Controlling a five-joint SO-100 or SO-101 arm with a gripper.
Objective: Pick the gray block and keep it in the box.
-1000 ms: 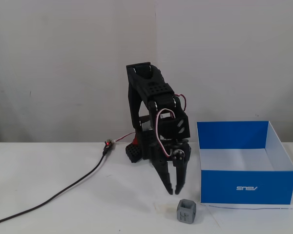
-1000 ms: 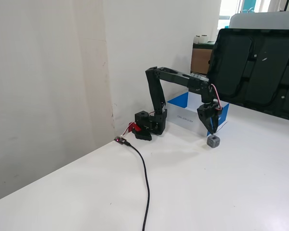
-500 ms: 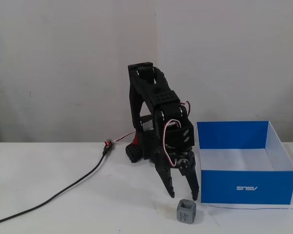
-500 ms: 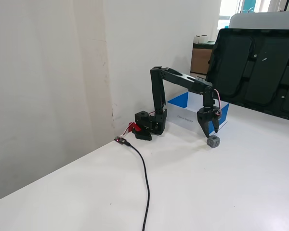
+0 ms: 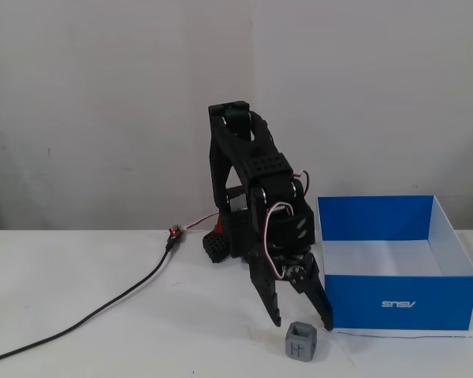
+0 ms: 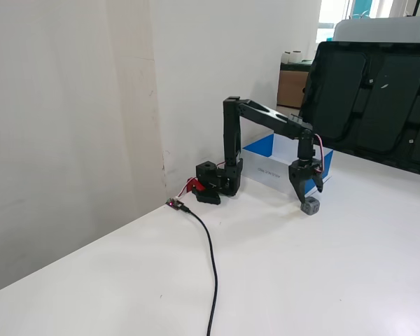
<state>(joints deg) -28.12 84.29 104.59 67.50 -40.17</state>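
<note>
I see the gripper (image 5: pixel 302 324) spread wide, empty, pointing down. Block (image 5: pixel 300 342) sits on the table just below its fingertips, untouched. Box (image 5: pixel 400 302) stands just right of the gripper.

We see the black arm (image 6: pixel 262 119) reaching from its base (image 6: pixel 213 182) out to approx 3 o'clock, w/ the gripper (image 6: pixel 305 195) pointing down, fingers spread apart just above the gray block (image 6: pixel 310 206). Block sits on the white table (image 6: pixel 280 280), not gripped. The box (image 6: pixel 266 159), blue w/ white inside, lies right behind the gripper, toward 12 o'clock of the block. A black cable (image 6: pixel 208 259) runs from near the base down toward 6 o'clock.
</note>
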